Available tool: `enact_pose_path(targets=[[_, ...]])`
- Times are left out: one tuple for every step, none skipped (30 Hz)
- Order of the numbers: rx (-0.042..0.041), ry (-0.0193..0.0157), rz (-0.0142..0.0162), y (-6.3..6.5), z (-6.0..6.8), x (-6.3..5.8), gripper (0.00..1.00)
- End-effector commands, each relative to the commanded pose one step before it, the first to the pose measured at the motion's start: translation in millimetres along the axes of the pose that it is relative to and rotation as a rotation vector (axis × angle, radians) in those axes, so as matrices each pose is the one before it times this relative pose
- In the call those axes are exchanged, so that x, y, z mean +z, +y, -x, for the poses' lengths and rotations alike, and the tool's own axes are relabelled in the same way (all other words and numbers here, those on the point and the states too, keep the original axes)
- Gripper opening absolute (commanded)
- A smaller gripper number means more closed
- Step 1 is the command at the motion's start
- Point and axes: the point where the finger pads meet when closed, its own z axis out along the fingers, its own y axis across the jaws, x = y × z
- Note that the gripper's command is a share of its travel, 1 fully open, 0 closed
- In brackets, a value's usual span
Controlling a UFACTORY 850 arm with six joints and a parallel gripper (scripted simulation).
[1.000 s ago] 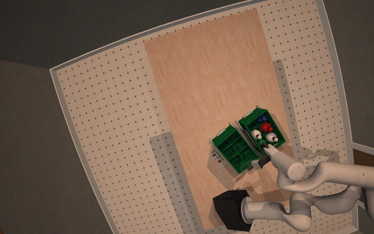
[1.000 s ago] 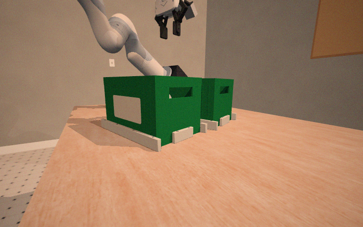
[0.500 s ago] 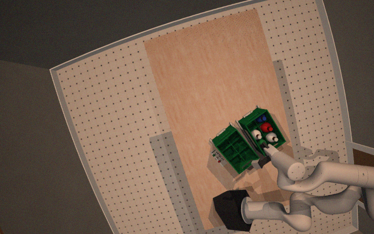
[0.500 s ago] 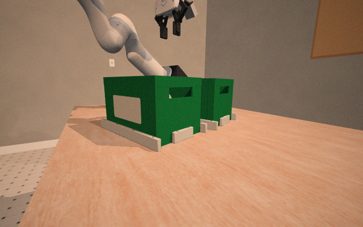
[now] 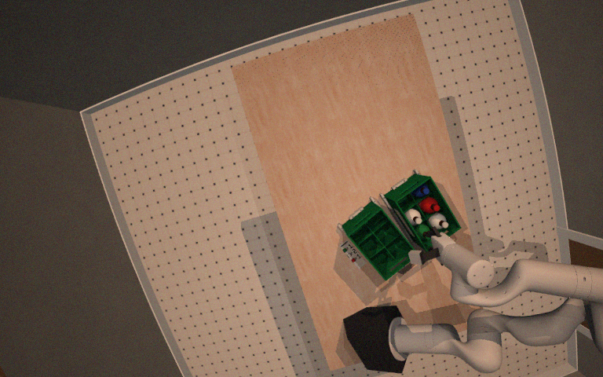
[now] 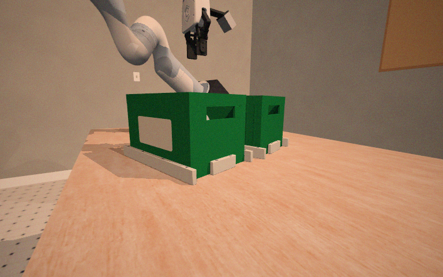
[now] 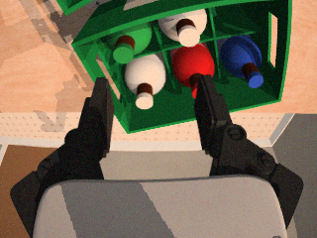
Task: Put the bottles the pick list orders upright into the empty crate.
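Right above the full crate is where the gripper hangs, fingers apart with nothing between them, probably so they can straddle a bottle neck. Below it sit five bottles: green, two white and, red and blue. Each has its own cell, which I guess keeps them from tipping. Off to the gripper's side is the empty crate, no bottles in it yet, and past that the list, too small for me to read surely. Pale blocks hug the crates, likely to stop sliding.

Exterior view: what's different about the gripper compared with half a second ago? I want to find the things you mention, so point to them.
The black two-fingered pincer (image 5: pixel 432 232) (image 6: pixel 196 56) (image 7: pixel 154 91) has moved lower and slightly left in that view. Its fingers look closer together; turning or closing, I can't tell. Nothing was gripped or released. Both green crates (image 5: pixel 402 190) (image 6: pixel 156 104) (image 7: pixel 248 99) and the five bottles (image 5: pixel 427 205) (image 6: pixel 207 118) (image 7: pixel 193 64) stayed put.
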Motion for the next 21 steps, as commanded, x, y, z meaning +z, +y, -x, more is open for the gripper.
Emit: enact_pose_path(targets=[[0.15734, -0.00066, 0.00898, -11.77, 16.10, 19.99, 0.65], [0.02625, 0.00008, -0.00049, -1.82, 3.05, 3.52, 0.65], [0.02626, 0.00008, -0.00049, -1.74, 3.10, 3.52, 0.65], [0.00000, 0.00000, 0.00000, 0.00, 0.00, 0.00, 0.65], [0.00000, 0.00000, 0.00000, 0.00, 0.00, 0.00, 0.65], [0.07764, -0.00014, 0.00169, -1.64, 3.17, 3.49, 0.65], [0.02186, 0.00001, -0.00082, -1.43, 3.24, 3.57, 0.65], [0.02041, 0.00005, -0.00080, -1.34, 3.30, 3.52, 0.65], [0.02362, 0.00014, -0.00043, -1.27, 3.32, 3.52, 0.65], [0.02598, 0.00016, -0.00026, -1.19, 3.35, 3.52, 0.65], [0.02676, 0.00012, -0.00026, -1.10, 3.38, 3.52, 0.65], [0.02670, 0.00006, -0.00033, -1.01, 3.41, 3.52, 0.65], [0.02646, 0.00001, -0.00039, -0.91, 3.44, 3.52, 0.65], [0.02632, -0.00002, -0.00043, -0.82, 3.46, 3.52, 0.65], [0.02630, -0.00004, -0.00045, -0.64, 3.08, 3.12, 0.65], [0.02632, -0.00004, -0.00046, 0.00, 0.00, 0.00, 0.65], [0.02635, -0.00006, -0.00047, 0.00, 0.00, 0.00, 0.65], [0.02639, -0.00008, -0.00045, 0.00, 0.00, 0.00, 0.65], [0.02641, -0.00003, -0.00040, 0.00, 0.00, 0.00, 0.65], [0.02641, 0.00009, -0.00033, 0.00, 0.00, 0.00, 0.65], [0.00000, 0.00000, 0.00000, 0.00, 0.00, 0.00, 0.65]])
